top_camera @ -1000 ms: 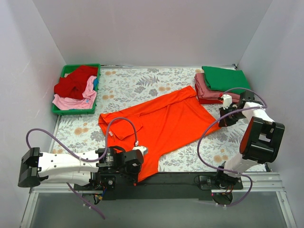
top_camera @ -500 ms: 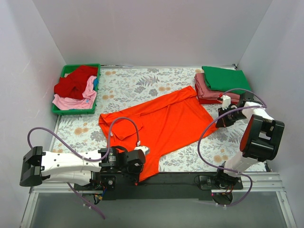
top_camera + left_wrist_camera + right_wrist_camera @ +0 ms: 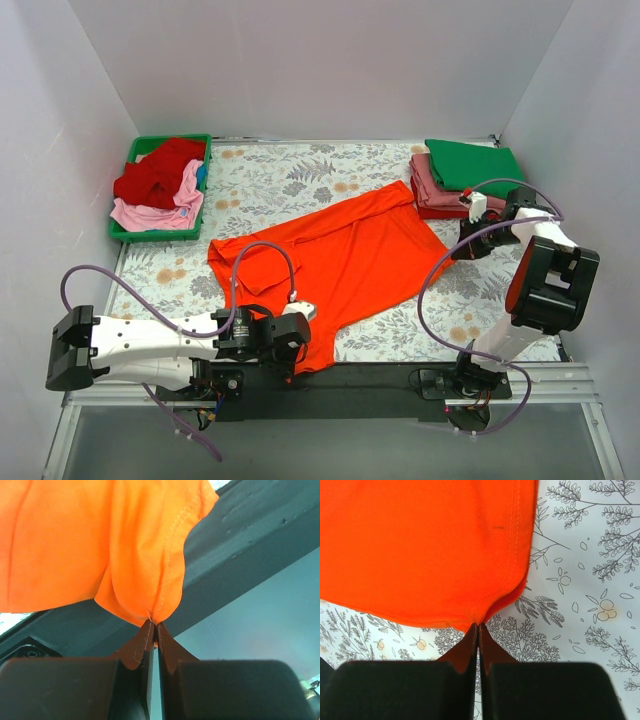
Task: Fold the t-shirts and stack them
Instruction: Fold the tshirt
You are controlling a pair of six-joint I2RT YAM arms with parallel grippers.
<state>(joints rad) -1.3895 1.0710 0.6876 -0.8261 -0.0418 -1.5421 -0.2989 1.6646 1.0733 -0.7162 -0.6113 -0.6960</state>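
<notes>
The bright orange t-shirt lies spread across the middle of the floral table. My left gripper is shut on its near bottom corner, lifted over the table's front edge. My right gripper is shut on its right corner, just above the cloth. Folded shirts are stacked at the back right, green on top of dusty pink and red. Unfolded red and light pink shirts lie in the green tray at the back left.
The black front rail runs under the left gripper. Purple cables loop over the orange shirt's left side and beside the right arm. White walls close the table on three sides.
My left gripper has barely moved, staying at the front edge with the shirt corner. My right gripper has drawn its corner slightly up and back toward the stack.
</notes>
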